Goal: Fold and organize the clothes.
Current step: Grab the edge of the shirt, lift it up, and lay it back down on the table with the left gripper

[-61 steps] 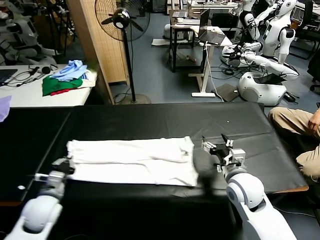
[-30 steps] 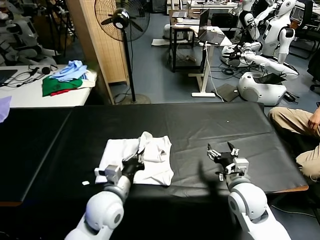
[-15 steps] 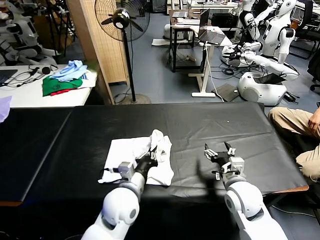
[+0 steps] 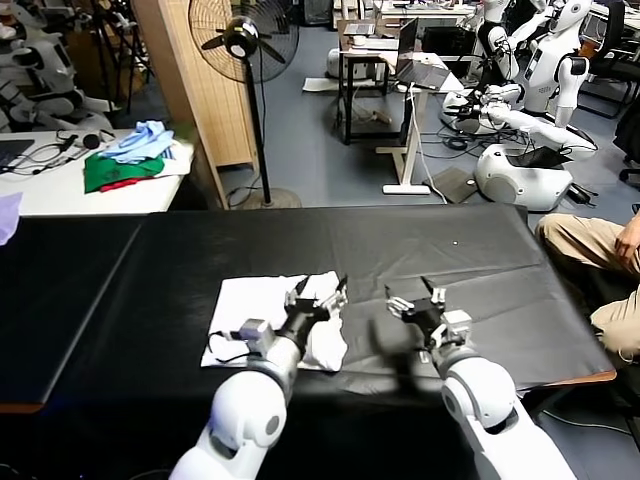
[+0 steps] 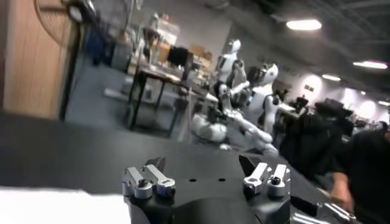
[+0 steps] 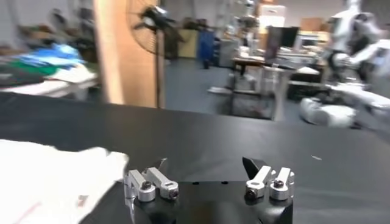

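The white T-shirt (image 4: 262, 305) lies folded over itself on the black table (image 4: 430, 245), a little left of centre near the front edge. My left gripper (image 4: 321, 291) hovers open over the shirt's right edge with nothing between its fingers. In the left wrist view that gripper (image 5: 202, 165) faces the bare black table, and a strip of the shirt (image 5: 55, 208) shows beside it. My right gripper (image 4: 412, 297) stands open just right of the shirt, apart from it. The right wrist view shows this gripper (image 6: 204, 164) empty, with the shirt (image 6: 49, 176) lying off to one side.
A white side table (image 4: 60, 190) at the far left carries blue, green and red garments (image 4: 135, 155). A wooden pillar (image 4: 195, 90) and a standing fan (image 4: 245, 40) rise behind the table. A seated person's legs (image 4: 600, 260) are at the right edge.
My left gripper carried the shirt's left part over to the right, folding it, then opened and let go. My right gripper drifted a little left toward the shirt.
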Available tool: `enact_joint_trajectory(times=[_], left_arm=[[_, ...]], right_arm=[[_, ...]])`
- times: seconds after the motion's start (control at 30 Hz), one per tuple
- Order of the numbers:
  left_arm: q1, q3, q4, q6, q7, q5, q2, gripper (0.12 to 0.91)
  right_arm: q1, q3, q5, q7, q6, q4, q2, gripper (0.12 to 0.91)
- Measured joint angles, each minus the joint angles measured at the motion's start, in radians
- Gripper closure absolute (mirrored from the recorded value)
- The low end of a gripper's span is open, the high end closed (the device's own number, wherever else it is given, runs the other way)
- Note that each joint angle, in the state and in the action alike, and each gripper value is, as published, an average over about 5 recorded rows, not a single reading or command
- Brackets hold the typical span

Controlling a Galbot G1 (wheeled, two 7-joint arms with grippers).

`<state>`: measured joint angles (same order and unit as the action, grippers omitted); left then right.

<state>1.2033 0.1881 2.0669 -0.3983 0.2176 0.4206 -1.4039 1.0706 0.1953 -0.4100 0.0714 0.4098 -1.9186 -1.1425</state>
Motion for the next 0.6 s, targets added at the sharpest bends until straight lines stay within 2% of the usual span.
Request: enact_joint_trajectory(times=[0.13,0.33,0.43,0.6], left_arm=[[0.034,0.074,-0.011,0.035,-0.008,-0.041,0.065,0.232],[0.091,0.168,-0.032,0.038,-0.010,-0.056,0.112,0.232],[0.108,0.190,-0.042,0.037,-0.011,-0.068,0.113,0.232],[0.109,0.203,-0.067,0.036,-0.011,-0.078,0.109,0.232]], right_arm=[[-0.080,-0.109,-0.001,0.004,0.009,0.033,-0.014,0.227],[-0.166,-0.254,0.080,0.054,0.091,0.097,-0.054,0.227],[-0.173,-0.295,0.114,0.048,0.142,0.100,-0.059,0.227],[-0.154,-0.312,0.161,0.038,0.209,0.068,-0.042,0.227]])
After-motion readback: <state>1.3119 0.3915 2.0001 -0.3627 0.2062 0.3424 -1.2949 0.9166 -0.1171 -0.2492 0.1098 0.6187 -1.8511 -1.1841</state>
